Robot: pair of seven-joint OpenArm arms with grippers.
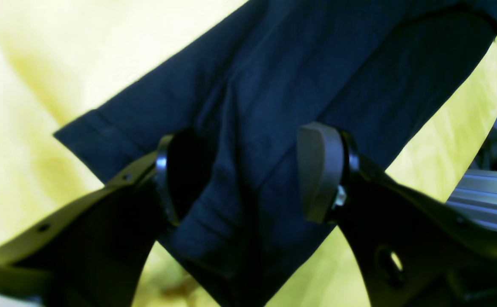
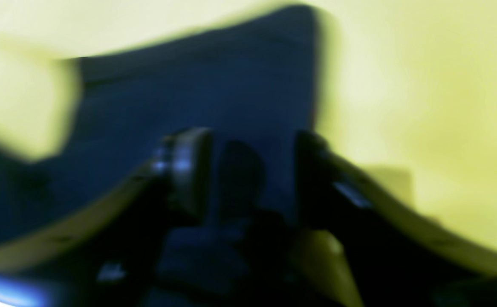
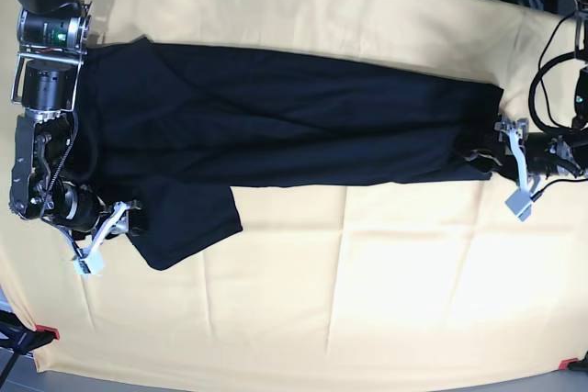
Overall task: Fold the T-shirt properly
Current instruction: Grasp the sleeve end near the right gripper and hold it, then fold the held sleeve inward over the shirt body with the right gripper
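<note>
1. T-shirt lies across the far half of the worktop, on the pale yellow cloth, as a long dark band running side to side.
2. The body looks folded lengthwise once already, judging by the narrow band; creases run along it. One sleeve hangs out toward the near edge at the right arm's end and is not tucked in.
3. Left tool sits at the band's other end. In the left wrist view its jaws stand apart with a ridge of dark fabric running between them; the pale pad is clear of the cloth, so released, nothing pinched.
4. Right tool is just beside the loose sleeve. The right wrist view is heavily blurred, but a gap shows between the jaws over dark fabric, so it reads as released; contact with the sleeve I cannot tell.
5. Progress, as a judgement: roughly partway. Done: the lengthwise fold. Left: fold the sleeve in, then fold the band across into a compact rectangle.
6. Whether the far sleeve is tucked I cannot tell; it is not visible.
</note>
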